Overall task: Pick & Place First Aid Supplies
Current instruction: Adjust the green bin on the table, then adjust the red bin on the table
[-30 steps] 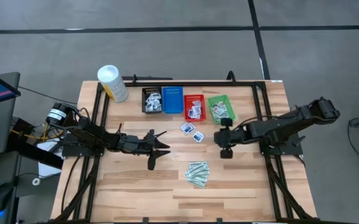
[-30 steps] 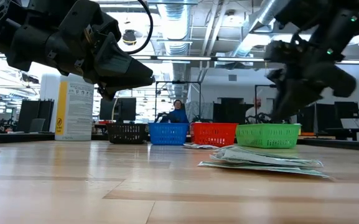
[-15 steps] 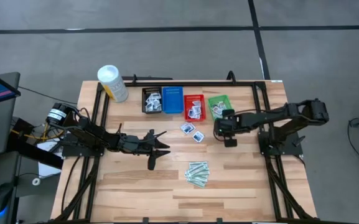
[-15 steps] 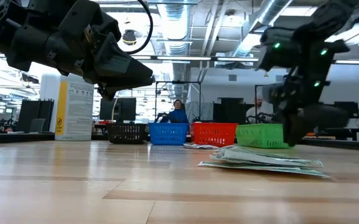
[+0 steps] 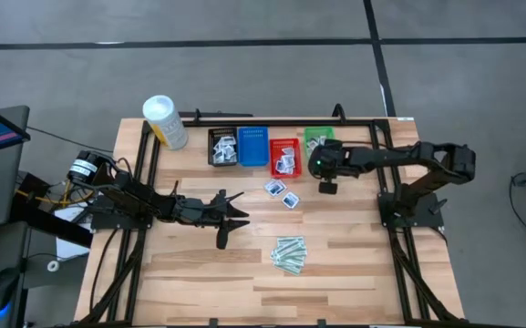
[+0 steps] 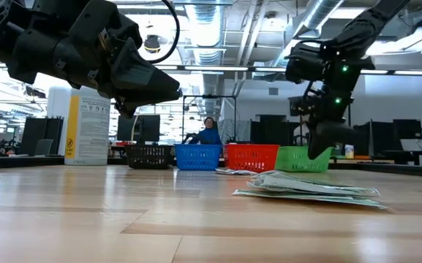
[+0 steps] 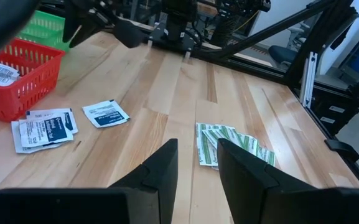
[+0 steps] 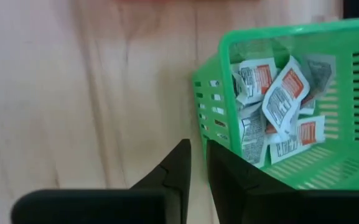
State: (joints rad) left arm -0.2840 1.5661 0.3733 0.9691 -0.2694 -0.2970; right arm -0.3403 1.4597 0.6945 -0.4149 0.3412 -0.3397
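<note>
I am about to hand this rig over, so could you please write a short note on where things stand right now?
Right tool: empty, nearly shut, at the green basket, which holds red-print packets.
Left tool: open, empty, waiting above the table's middle.
Done: packets lie in the black basket, red basket and green basket.
Left: blue-print packets and pale-green strips on the table. The blue basket looks empty.

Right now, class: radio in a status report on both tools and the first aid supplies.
Right tool empty, nearly shut, above green basket edge. Left tool idle mid-table. Pale-green strips and white packets loose on table. Nothing blocking.
</note>
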